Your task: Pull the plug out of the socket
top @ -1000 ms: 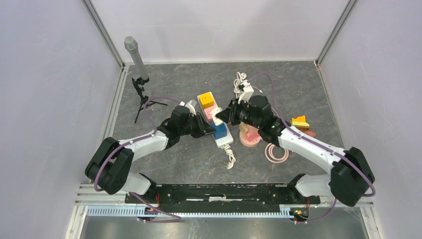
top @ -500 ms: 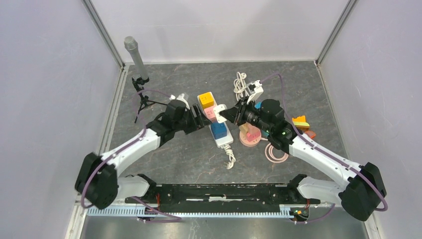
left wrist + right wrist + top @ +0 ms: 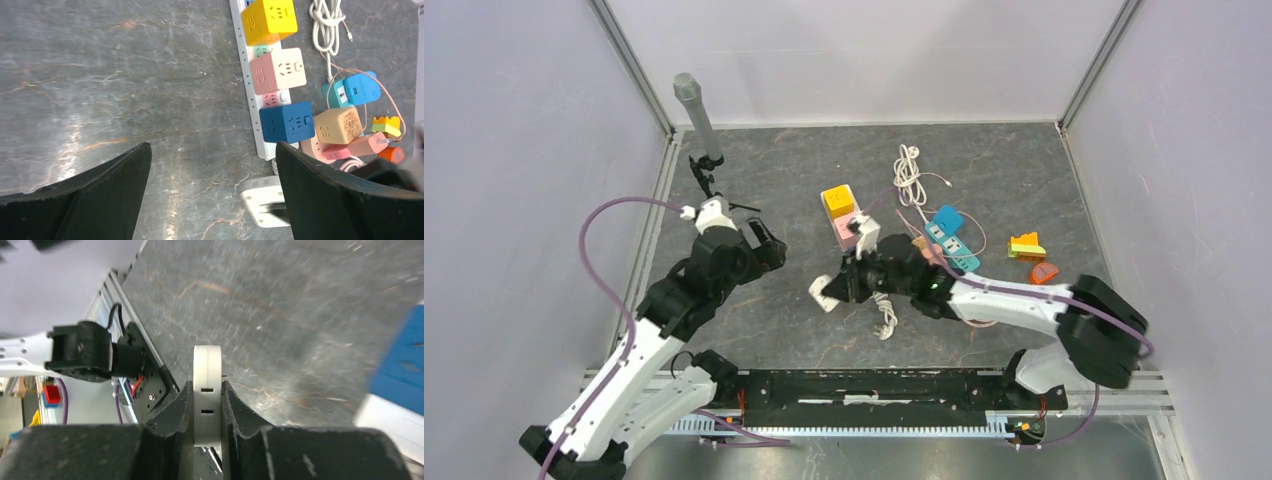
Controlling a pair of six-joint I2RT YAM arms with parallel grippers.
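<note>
The white plug (image 3: 823, 294) is pinched flat between the fingers of my right gripper (image 3: 834, 289), above the table and to the near left of the socket strip. From the right wrist, the plug (image 3: 207, 375) fills the shut jaws of the gripper (image 3: 207, 386). The white socket strip (image 3: 248, 85) lies flat and carries a yellow cube (image 3: 837, 200), a pink cube (image 3: 278, 69) and a blue cube (image 3: 286, 121). Off to the strip's left, my left gripper (image 3: 764, 250) is wide open with nothing in it, its tips (image 3: 212, 147) over bare table, and the plug (image 3: 262, 200) is held up just to its right.
A microphone on a small tripod (image 3: 696, 112) stands at the far left. A coiled white cable (image 3: 909, 170), a teal adapter (image 3: 949, 226), a tan cube (image 3: 340, 125) and orange and yellow pieces (image 3: 1028, 243) lie right of the strip. The strip's own cord (image 3: 885, 320) trails toward me.
My left gripper opened and drew back to the left, away from the strip. My right gripper swung the white plug off the strip toward the near left.
</note>
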